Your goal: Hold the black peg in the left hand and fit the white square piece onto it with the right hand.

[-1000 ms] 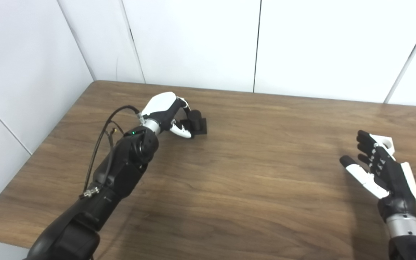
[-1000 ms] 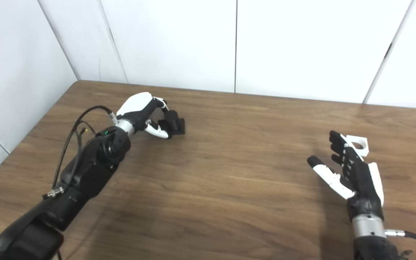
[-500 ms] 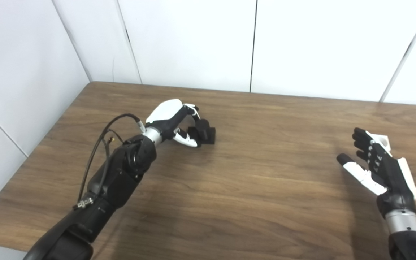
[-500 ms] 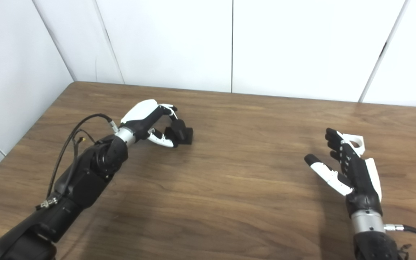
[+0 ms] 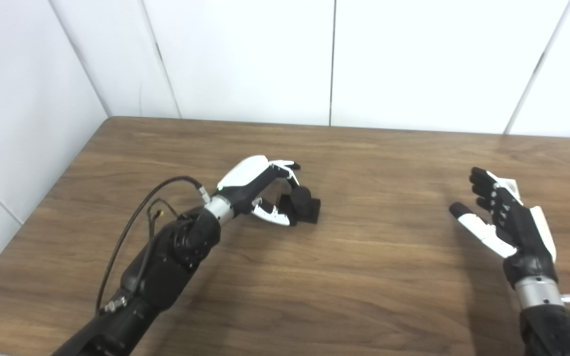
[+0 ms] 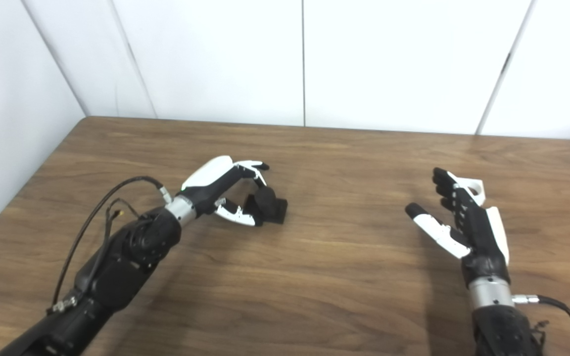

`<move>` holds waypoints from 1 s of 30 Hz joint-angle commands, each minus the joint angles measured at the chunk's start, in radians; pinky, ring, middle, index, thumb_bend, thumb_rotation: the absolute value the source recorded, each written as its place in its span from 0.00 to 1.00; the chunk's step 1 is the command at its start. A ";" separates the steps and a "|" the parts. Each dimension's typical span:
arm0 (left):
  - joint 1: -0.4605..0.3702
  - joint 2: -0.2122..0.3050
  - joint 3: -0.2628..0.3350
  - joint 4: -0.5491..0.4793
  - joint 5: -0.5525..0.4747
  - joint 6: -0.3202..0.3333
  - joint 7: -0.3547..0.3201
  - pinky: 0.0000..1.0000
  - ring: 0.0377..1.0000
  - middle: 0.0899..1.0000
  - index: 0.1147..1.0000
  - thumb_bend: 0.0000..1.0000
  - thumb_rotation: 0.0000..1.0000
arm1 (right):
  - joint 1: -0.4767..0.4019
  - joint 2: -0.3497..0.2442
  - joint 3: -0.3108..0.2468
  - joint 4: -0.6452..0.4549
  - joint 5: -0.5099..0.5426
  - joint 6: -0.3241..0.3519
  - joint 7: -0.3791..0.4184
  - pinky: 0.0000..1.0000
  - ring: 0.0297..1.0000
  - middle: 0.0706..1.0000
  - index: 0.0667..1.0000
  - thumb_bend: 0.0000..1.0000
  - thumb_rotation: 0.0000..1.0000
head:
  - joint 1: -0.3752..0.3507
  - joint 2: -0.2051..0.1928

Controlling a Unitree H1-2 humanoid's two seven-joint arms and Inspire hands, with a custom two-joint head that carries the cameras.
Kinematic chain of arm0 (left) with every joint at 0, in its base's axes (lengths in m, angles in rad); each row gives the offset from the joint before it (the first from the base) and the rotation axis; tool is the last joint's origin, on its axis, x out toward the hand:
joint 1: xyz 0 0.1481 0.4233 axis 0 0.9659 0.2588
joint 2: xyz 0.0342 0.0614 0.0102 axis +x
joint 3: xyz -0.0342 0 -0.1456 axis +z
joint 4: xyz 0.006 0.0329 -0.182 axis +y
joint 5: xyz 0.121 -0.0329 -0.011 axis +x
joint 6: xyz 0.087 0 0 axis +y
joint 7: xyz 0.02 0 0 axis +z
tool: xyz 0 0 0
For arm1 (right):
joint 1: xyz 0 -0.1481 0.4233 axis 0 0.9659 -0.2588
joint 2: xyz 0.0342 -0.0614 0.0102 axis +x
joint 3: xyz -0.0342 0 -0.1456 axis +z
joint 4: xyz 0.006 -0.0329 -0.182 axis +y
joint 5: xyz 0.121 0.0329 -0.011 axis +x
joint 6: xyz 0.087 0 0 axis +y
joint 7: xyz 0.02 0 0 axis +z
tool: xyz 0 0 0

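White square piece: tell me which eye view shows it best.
The right eye view. There the white square piece shows its top face and round hole past the fingers of the open right hand. In the left eye view the piece is mostly hidden behind those fingers; only a white corner shows.

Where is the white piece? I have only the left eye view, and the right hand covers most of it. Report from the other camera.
Observer: The right eye view shows more of the white piece. It sits on the table just behind the open right hand, with its round hole in sight.
Operator: Check the cable at that wrist.
Observer: A black cable runs from the wrist toward the lower right corner, away from the piece.
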 commanded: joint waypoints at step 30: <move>0.094 -0.089 -0.137 -0.089 -0.030 -0.221 -0.081 0.80 0.97 0.90 0.43 0.51 0.09 | -0.050 0.027 -0.006 -0.085 -0.027 0.022 -0.014 0.90 0.90 0.87 0.84 0.82 0.55 | -0.161 0.046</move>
